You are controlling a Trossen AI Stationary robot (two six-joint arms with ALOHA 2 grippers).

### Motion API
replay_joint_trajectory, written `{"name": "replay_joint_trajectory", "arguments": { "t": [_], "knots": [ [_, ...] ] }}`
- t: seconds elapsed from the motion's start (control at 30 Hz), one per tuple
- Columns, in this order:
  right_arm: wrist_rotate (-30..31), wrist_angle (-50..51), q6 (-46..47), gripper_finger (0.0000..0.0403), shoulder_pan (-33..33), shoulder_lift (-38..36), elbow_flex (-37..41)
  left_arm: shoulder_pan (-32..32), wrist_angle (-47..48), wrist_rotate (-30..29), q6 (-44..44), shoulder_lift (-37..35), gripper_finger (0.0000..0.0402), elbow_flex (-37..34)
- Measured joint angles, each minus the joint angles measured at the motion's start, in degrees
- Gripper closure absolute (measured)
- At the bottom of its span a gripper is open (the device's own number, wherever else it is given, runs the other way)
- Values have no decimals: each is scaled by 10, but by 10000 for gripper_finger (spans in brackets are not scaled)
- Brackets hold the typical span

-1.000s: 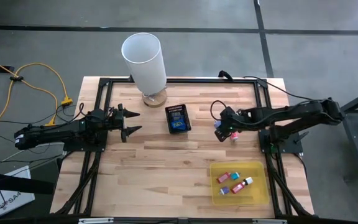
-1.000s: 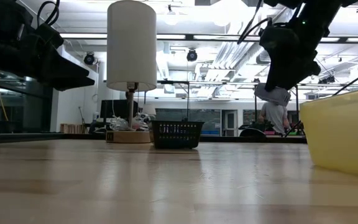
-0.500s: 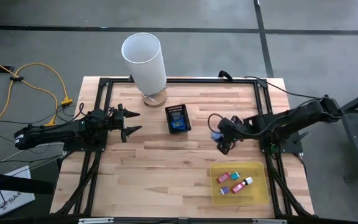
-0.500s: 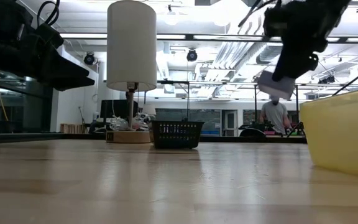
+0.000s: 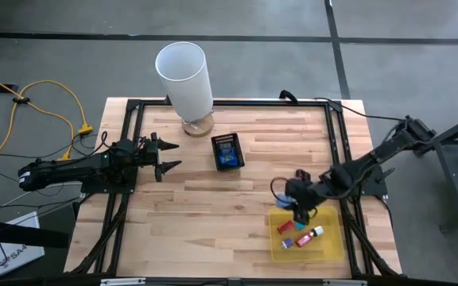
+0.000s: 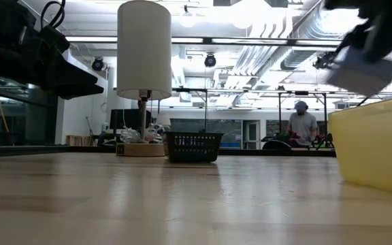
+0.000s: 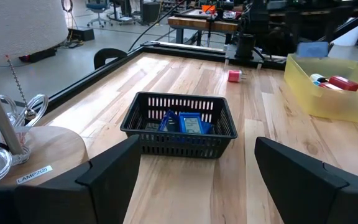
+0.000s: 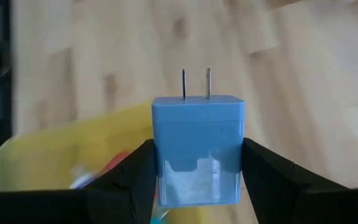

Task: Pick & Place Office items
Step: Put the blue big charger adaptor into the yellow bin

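My right gripper hangs over the far left corner of the yellow tray and is shut on a pale blue plug block with two metal prongs. The block is a blur in the low view. Red, teal and purple pieces lie in the tray. One small red piece rests on the table to the right of the black mesh box, which holds blue pieces. My left gripper waits open at the table's left, facing the box. My right gripper pinches the pale blue block between its two fingers, one on each side face. The prongs point away from the wrist, past the fingertips. The fingers come from above, and the block is lifted clear over the tray's edge.
A white lamp on a round wooden base stands at the far edge, left of the mesh box. The tray's wall rises at the near right. Bare wood lies between the box and the tray. A person stands in the room behind.
My right gripper has carried the blue block from beside the mesh box's right toward the table's near edge, and it now stands over the tray's far left corner. It has stayed shut on the block. The left arm has kept still.
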State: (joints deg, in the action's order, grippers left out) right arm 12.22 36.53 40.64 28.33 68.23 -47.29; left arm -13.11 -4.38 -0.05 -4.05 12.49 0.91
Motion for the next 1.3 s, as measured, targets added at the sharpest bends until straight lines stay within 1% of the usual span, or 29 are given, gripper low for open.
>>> {"name": "replay_joint_trajectory", "arguments": {
  "t": [0.2,0.3,0.87,0.97,1.07,1.3],
  "knots": [
    [-37,-6,1,214,81,0,0,0,0,0,0,0,94,0],
    [-54,-11,21,215,119,0,0,0,0,0,0,0,94,0],
    [-58,-12,170,215,320,1,0,0,0,0,0,0,94,0],
    [-57,-12,193,215,348,1,0,0,0,0,0,0,94,0],
    [-44,-11,206,213,371,1,0,0,0,0,0,0,94,0],
    [-35,2,235,215,389,1,0,0,0,0,0,0,94,0]
  ]
}}
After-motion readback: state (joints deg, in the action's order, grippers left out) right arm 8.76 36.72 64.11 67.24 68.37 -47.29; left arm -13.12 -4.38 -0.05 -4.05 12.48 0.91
